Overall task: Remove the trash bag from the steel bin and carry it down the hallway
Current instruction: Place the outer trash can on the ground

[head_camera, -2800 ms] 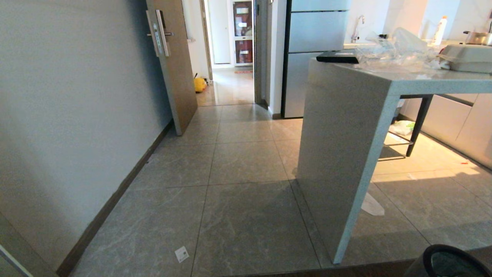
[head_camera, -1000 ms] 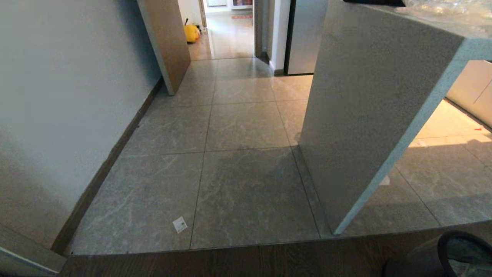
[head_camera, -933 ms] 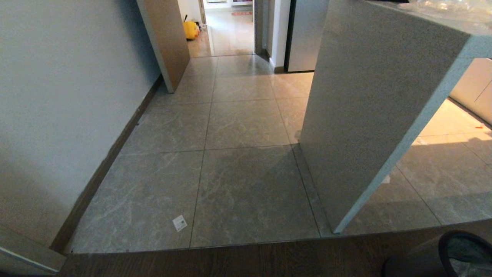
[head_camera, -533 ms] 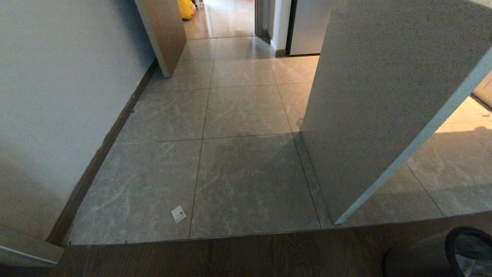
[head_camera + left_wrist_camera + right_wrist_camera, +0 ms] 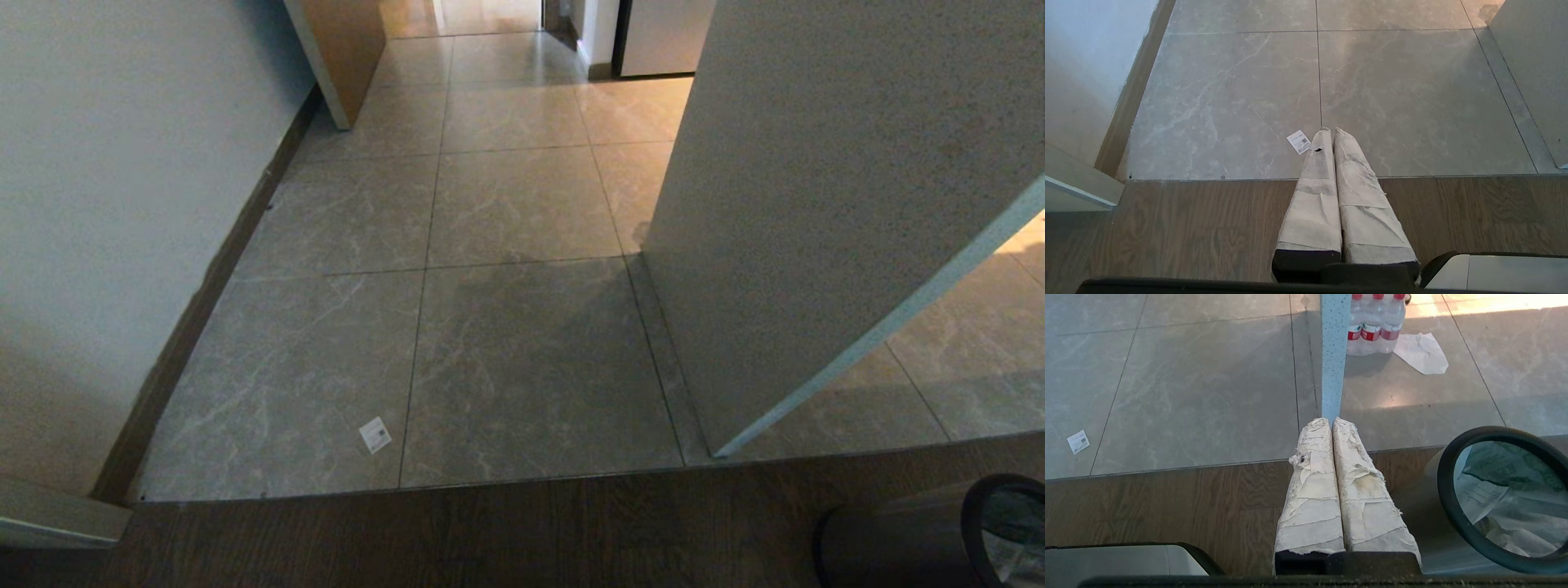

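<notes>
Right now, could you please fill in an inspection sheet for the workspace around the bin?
Surface: grey tile floor meeting dark wood flooring.
Job's things: bin on the wood flooring beside the robot's right arm; trash bag with green print inside it, paper showing through.
Clutter: small paper label on the tiles; pack of bottles and a white sheet beyond the counter panel.
Grippers: left gripper shut, empty, above the floor; right gripper shut, empty, beside the bin.
Cables: nothing seen.
Surroundings: wall on the left, open door ahead.
</notes>
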